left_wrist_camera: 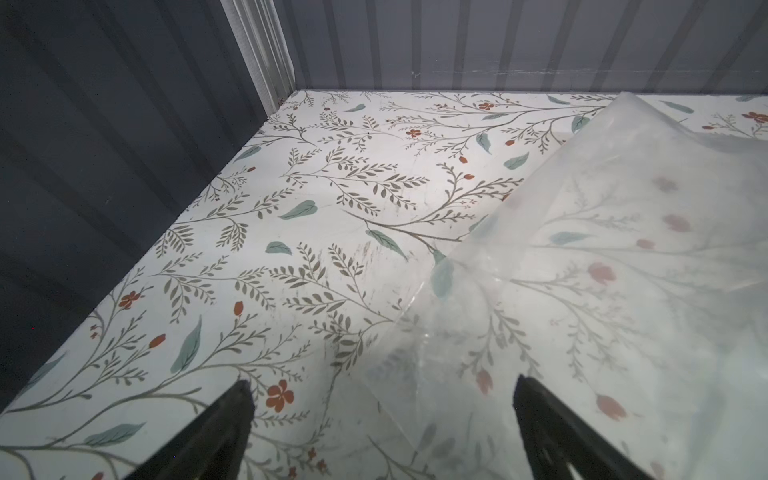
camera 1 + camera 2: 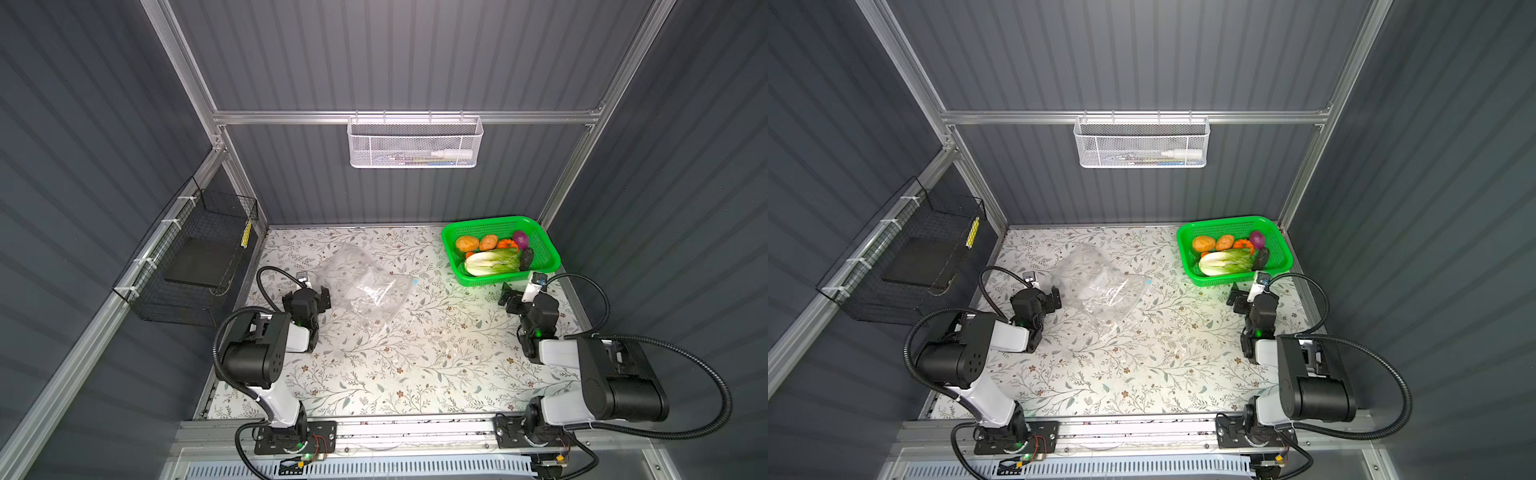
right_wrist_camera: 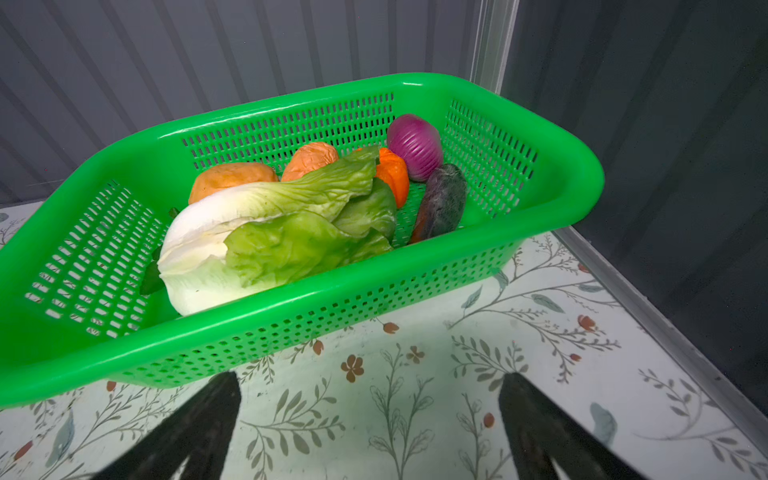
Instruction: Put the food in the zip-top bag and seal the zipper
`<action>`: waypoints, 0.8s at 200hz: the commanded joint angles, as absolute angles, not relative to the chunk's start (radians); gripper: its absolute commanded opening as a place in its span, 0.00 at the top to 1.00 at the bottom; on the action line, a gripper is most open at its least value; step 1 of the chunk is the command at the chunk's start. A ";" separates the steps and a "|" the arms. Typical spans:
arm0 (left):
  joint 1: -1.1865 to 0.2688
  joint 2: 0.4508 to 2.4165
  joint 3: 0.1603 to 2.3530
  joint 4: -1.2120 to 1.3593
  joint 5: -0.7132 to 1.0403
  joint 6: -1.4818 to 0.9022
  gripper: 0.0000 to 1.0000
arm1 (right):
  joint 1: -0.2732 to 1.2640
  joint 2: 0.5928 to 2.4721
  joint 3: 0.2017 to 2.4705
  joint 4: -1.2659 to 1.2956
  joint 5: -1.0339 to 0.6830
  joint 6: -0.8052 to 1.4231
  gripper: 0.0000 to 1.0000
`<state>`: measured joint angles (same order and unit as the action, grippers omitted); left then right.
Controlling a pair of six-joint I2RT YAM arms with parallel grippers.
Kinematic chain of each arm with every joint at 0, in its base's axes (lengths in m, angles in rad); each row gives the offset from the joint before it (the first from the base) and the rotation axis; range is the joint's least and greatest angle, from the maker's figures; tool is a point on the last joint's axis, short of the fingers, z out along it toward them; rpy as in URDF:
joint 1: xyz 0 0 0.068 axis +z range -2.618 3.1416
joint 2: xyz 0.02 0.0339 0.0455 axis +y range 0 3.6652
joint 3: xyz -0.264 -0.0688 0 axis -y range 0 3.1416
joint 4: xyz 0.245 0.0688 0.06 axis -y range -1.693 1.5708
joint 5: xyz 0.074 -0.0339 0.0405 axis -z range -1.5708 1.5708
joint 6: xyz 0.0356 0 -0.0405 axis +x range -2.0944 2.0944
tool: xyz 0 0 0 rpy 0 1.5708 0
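Left end effector point(image 2: 322, 297) and right end effector point(image 2: 509, 297) both open, empty. The food point(image 2: 492, 254) sits in the green basket point(image 2: 498, 220), zip-top bag point(image 2: 365, 286) crumpled well away from it. Floppy mouth might collapse mid-loading.

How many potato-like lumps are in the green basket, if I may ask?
2: left lump and right lump side by side beyond the cabbage, which may hide others.

- The left arm point(image 2: 253, 357) rises from its base at 7 o'clock in both top views, folded at the elbow; the left gripper point(image 2: 323, 297) aims toward 1 o'clock, jaws spread wide, holding nothing.
- The right arm point(image 2: 615, 382) stands at 5 o'clock, folded likewise; the right gripper point(image 2: 509, 297) aims toward 11 o'clock, jaws wide apart and empty.
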<state>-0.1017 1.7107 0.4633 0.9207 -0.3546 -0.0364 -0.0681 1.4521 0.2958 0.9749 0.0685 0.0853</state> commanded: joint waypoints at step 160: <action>-0.097 1.679 0.465 0.901 -0.402 -0.041 0.01 | -0.060 1.425 0.300 0.998 0.045 0.070 0.01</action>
